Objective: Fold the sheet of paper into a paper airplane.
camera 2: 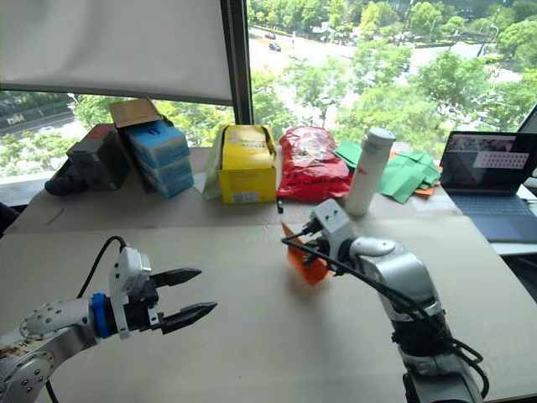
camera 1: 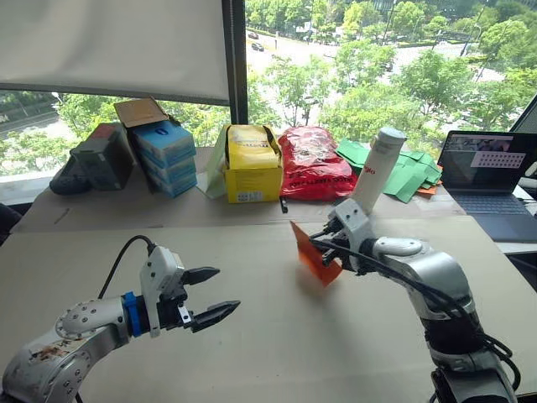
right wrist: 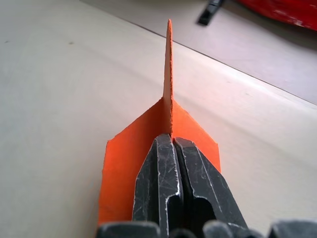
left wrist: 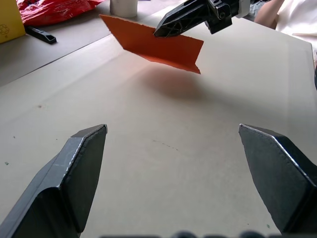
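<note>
Here the folded bright orange paper airplane (camera 1: 315,253) sits right of centre in the left eye frame, held clear above the pale beige surface (camera 1: 252,336) with one point up and its lower end hanging down. The right gripper (camera 1: 329,249) has its black jaws pressed together on the airplane's central fold; in the right wrist frame the paper's wings splay out to either side of the closed fingers (right wrist: 158,183) and a thin ridge stands up ahead of them. The left gripper (camera 1: 210,295) hovers in the lower left of the frame, well apart from the airplane, its jaws spread wide with nothing between them.

Along the upper part of the frame, by the window, stand a stack of blue boxes (camera 1: 165,156), a yellow carton (camera 1: 252,164), a crumpled red plastic bag (camera 1: 312,163), a white cylindrical bottle (camera 1: 377,170), a heap of green folded papers (camera 1: 403,172) and an open laptop (camera 1: 491,180) at the right edge.
</note>
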You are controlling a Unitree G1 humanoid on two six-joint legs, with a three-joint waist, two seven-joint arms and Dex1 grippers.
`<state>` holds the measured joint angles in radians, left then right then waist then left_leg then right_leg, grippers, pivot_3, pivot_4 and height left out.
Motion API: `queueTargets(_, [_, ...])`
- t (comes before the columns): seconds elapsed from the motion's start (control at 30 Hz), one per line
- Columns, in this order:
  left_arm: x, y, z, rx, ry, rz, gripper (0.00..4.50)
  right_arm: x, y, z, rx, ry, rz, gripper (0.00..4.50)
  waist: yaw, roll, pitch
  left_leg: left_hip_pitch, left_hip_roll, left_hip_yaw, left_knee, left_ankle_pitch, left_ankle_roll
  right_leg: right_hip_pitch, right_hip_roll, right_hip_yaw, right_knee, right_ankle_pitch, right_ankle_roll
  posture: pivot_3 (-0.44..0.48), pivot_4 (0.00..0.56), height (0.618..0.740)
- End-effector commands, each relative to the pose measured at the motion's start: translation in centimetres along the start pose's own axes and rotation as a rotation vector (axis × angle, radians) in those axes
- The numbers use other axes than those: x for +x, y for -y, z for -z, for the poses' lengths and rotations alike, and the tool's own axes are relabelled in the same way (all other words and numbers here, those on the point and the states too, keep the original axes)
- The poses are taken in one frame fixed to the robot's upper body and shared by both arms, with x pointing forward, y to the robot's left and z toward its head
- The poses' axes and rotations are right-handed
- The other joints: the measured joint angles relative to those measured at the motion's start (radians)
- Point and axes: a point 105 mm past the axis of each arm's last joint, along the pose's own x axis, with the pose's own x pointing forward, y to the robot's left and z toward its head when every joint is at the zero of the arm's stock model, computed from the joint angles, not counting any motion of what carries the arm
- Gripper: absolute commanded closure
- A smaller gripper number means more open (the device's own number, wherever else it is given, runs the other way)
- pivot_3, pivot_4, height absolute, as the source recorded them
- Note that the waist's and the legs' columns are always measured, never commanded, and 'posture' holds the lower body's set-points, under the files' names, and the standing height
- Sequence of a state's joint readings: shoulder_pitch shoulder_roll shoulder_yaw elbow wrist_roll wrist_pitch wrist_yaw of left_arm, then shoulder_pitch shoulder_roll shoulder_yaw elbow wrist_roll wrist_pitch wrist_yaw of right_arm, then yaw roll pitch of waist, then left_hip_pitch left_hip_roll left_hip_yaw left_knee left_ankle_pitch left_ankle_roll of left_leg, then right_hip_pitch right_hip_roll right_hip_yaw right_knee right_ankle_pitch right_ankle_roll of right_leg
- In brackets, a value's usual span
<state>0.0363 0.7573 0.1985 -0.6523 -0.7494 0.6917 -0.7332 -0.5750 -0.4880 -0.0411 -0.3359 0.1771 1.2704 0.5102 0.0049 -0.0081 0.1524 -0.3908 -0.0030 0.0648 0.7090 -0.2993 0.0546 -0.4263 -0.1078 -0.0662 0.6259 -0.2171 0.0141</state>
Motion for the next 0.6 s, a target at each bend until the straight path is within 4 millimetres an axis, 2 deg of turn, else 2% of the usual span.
queueTargets(0.03, [0.4,0.8,-1.4,0.060,0.043,0.015,0.00,-1.9,2.8,-1.0,0.012,0.047,0.199,4.45,-0.009,0.000,0.000,0.000,0.000,0.000,0.000,0.000,0.000,0.000,0.000,0.000,0.000,0.000,0.000,0.000,0.150,0.740])
queueTargets(0.23, [0.7,1.2,-0.9,0.101,0.028,0.031,0.00,-2.7,4.7,0.2,0.082,0.026,0.370,4.45,-0.014,0.001,0.000,0.001,0.000,0.001,0.000,0.001,0.000,0.000,0.008,0.001,0.001,0.000,0.000,0.000,0.150,0.740])
queueTargets(0.37, [0.7,0.8,-0.7,0.118,0.028,0.034,0.00,-2.3,5.0,1.6,0.054,-0.023,0.417,4.45,-0.013,0.001,0.000,0.001,0.000,0.001,0.000,0.000,0.000,0.000,0.009,0.001,0.000,0.000,0.000,0.000,0.150,0.740])
queueTargets(0.6, [0.6,0.5,-0.2,0.132,0.030,0.037,0.00,-1.3,4.7,2.4,0.113,-0.020,0.413,4.45,-0.015,0.001,0.000,0.001,0.000,0.002,0.000,0.001,0.000,0.000,0.011,0.001,0.001,0.000,0.000,0.000,0.150,0.740])
